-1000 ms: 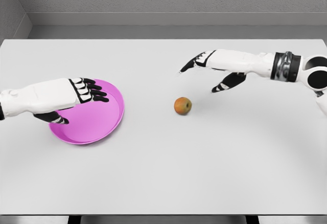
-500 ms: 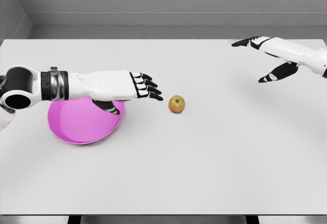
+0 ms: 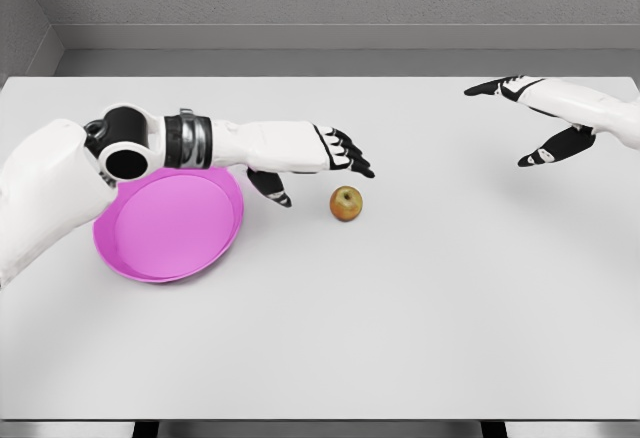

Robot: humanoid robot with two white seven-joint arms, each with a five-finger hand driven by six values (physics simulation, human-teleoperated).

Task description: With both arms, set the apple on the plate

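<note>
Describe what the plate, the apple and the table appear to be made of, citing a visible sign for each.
Plate: probably smooth plastic, uniform magenta with a soft sheen along its rim. Apple: looks like real fruit skin, mottled yellow-red, slightly glossy. Table: matte, featureless pale grey, perhaps laminate; the render leaves this open.

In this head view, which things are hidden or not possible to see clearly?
- Plate: its far rim is covered by the left arm.
- Left robot hand: whether it is above the apple or touching it cannot be judged from one view.
- Right robot hand: its arm is cut off by the right edge.
</note>
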